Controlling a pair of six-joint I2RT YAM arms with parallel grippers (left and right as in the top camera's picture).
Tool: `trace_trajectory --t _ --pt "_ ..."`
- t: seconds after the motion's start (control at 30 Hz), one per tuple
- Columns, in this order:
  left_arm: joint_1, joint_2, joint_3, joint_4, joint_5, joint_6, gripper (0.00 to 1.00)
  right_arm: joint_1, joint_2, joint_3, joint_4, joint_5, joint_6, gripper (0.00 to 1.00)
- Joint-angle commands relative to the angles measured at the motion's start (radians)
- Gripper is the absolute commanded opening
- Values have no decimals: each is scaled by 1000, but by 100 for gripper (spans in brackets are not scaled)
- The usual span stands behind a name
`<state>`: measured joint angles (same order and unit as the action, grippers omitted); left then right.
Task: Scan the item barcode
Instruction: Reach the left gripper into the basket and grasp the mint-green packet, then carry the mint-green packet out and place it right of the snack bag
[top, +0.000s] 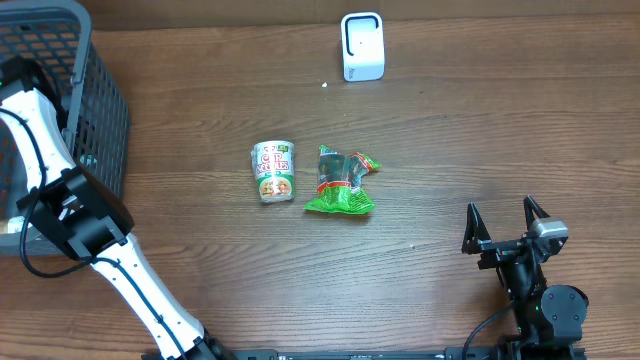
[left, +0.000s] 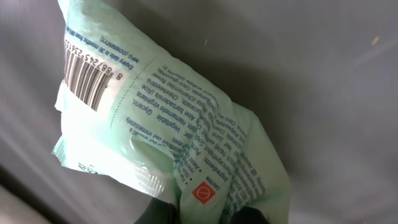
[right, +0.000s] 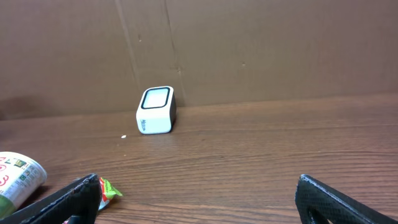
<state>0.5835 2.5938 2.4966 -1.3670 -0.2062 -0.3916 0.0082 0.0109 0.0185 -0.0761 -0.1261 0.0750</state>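
Green packet (left: 168, 137) being gripped inside basket (top: 105, 110)
It is being pinched by the left gripper (left: 205, 213); right gripper (top: 501, 215) jaws being held open.

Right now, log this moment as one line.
left tool: shut on green packet | barcode: visible | right tool: open | scanner: on table

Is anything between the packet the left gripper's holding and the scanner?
Only the basket wall: the left gripper holds the packet inside it. Beyond, the way to the scanner looks open; noodle cup and bag lie aside.
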Motion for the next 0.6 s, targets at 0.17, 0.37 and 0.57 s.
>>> trace_trajectory --t 0.17,0.37,0.57 --pt "6 -109 167 -80 137 -2 4 5 -8 -10 4 2 4 100" --pt "5 -317 345 -104 182 -1 4 5 -8 -10 3 2 4 100" --pt "5 -546 377 -157 233 0 4 5 -8 -10 3 2 4 100"
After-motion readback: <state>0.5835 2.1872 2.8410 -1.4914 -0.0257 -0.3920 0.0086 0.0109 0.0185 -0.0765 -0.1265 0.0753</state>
